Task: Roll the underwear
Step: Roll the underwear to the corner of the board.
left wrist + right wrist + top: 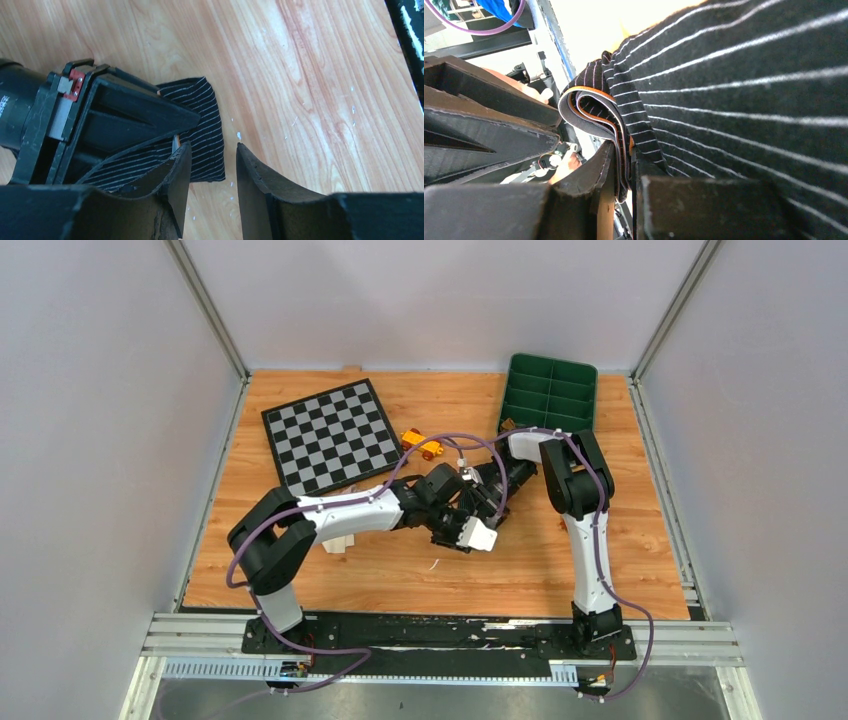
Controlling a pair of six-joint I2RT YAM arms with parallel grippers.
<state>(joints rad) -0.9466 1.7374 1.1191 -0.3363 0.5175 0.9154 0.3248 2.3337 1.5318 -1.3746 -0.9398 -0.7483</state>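
Closest in, the right pincer (623,170) gripped a folded, orange-lined edge of the black pinstriped underwear (734,100). Just beside it the left pincer (214,155) stood open, the garment's free corner showing in its gap, near the middle of the bench (310,90).

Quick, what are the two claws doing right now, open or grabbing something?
Left gripper: open, holding nothing.
Right gripper: closed on the black striped underwear.
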